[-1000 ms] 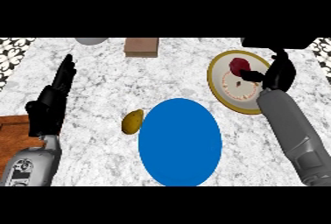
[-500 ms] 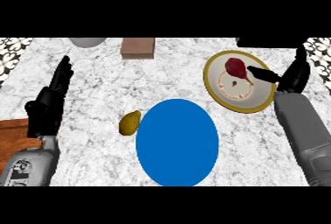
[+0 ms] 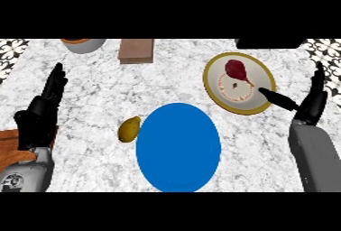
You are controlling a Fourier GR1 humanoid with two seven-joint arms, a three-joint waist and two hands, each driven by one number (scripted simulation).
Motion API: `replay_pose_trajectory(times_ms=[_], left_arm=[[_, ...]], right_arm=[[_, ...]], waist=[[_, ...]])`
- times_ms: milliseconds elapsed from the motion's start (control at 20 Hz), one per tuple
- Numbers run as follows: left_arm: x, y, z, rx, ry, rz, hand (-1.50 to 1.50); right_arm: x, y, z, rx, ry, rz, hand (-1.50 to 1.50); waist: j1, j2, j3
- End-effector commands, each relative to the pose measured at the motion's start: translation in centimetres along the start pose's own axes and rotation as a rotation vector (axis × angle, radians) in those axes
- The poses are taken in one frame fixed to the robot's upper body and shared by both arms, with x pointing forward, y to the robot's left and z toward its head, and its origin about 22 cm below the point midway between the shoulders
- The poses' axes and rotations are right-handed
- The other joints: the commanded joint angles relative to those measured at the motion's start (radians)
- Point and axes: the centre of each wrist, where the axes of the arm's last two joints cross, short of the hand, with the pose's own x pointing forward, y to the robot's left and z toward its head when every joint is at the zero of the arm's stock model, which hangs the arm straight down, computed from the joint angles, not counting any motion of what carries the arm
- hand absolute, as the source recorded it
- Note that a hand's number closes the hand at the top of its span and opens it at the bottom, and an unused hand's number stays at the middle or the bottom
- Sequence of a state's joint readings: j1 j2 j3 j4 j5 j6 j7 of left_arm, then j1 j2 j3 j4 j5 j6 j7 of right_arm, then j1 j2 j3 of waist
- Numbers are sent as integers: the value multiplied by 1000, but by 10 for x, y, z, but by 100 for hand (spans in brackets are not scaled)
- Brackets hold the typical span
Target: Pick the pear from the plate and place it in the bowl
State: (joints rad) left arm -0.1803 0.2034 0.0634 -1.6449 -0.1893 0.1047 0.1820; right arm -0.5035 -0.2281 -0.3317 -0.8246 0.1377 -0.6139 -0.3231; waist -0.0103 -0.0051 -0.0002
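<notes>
Right hand (image 3: 310, 103): at the right edge of the counter, fingers straight and pointing up, thumb stretched out to its left; released, grasping nothing.
Thumb of right hand: it crosses over the lower right rim of the plate (image 3: 214, 90), its tip above the pale centre; whether it touches the rim cannot be told.
Pear (image 3: 237, 70): dark red, lying on the upper part of the plate, up and to the left of the right hand, apart from the thumb tip.
Plate: round, pale centre, gold rim, just to the left of the right hand and above the right forearm.
Bowl (image 3: 177, 147): blue, seen from above as an oval, down and to the left of the right hand, between the two forearms; nothing shows inside it.
Left hand (image 3: 41, 113): at the left edge of the counter, fingers straight and up, resting; holds nothing.
Brown item (image 3: 129, 129): small, yellowish brown, rounded, on the counter just beside the bowl's left edge, to the right of the left hand; its kind cannot be told.
Brown block (image 3: 136, 50): at the far edge of the counter, well above both hands.
Grey vessel (image 3: 84, 44): at the far edge, left of the block, only partly in view.
Wooden board (image 3: 16, 143): at the lower left, partly under the left forearm.
Counter (image 3: 173, 81): white and grey marbled top.
</notes>
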Motion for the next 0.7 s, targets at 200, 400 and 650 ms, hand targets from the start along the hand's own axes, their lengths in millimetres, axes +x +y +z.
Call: replay_pose_trajectory(times_ms=[200, 400, 650], left_arm=[[-13, -13, 3, 8, 11, 3, 0], [6, 11, -6, -3, -3, 10, 0], [-1, 11, -17, 0, -15, 2, 0]], right_arm=[[-16, -56, 63, 104, -44, -63, -150], [-9, -70, 87, 100, -61, -76, -150], [-11, -68, 113, 108, -58, -89, -150]], waist=[[-6, 1, -1], [5, 3, 0], [7, 5, 0]])
